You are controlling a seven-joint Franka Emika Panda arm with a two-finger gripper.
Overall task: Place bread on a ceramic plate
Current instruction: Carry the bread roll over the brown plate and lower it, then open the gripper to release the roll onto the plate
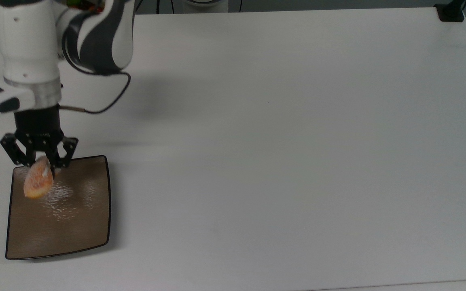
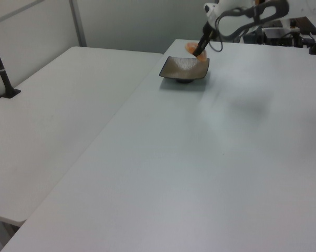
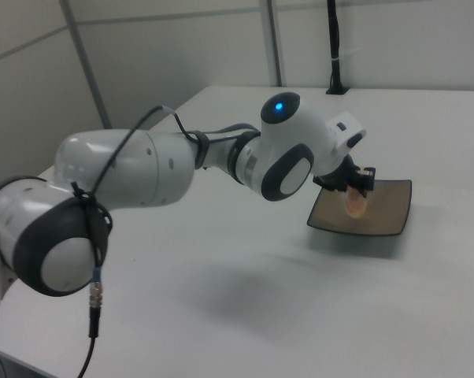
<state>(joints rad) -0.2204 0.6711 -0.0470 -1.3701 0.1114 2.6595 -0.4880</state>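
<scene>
In the top view, the white-and-grey arm [image 1: 30, 52] reaches down from the far left corner, its black two-finger gripper [image 1: 41, 163] pointing downward with its fingers clamped on the small oval orange-tan sugared bread [image 1: 38, 182]. The bread hangs over the far left corner of the square glossy tan-brown ceramic plate [image 1: 67, 218], which sits on the white counter [image 1: 281, 153] at the top view's near left.

In the left view, the arm bends in from the far right, gripper [image 2: 200, 50] holding the bread [image 2: 192, 48] above the plate's [image 2: 183, 69] far edge.

In the right view, the arm stretches across the counter toward the right, the bread [image 3: 353, 201] dangling over the plate [image 3: 383, 213].
</scene>
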